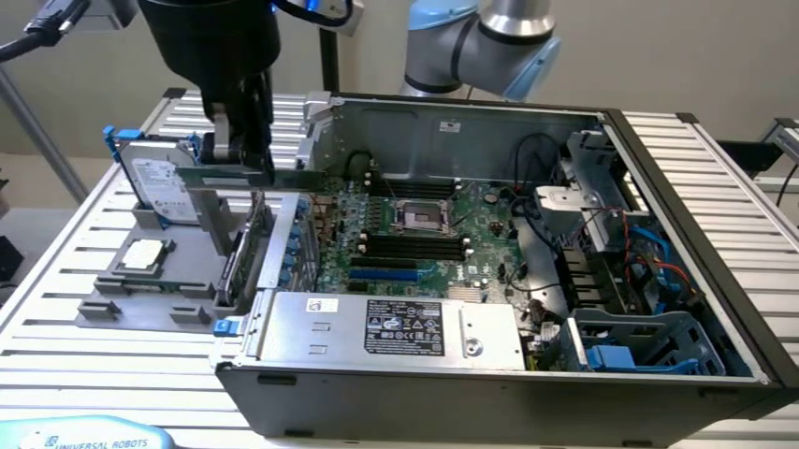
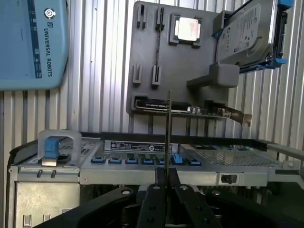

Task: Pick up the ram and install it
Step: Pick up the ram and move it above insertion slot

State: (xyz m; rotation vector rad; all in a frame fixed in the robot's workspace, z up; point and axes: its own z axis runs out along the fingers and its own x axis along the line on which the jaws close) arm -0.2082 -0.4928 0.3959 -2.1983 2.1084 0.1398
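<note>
My gripper (image 1: 239,161) is shut on the ram (image 1: 294,181), a long thin green stick held level in the air. It hangs over the gap between the grey parts holder (image 1: 125,304) and the open computer case (image 1: 699,215), near the case's wall on the exterior view's left. In the wrist view the ram (image 2: 168,128) shows edge-on as a thin line rising from my gripper (image 2: 166,175). The motherboard's black slots (image 1: 406,245) lie inside the case, to the exterior view's right of the ram and lower.
The holder carries a silver hard drive with blue rails (image 1: 160,182), a processor chip (image 1: 141,253) and a green expansion card (image 1: 243,253). A power supply (image 1: 399,327) lies at the case's front. A blue Universal Robots box (image 1: 88,435) lies on the slatted table.
</note>
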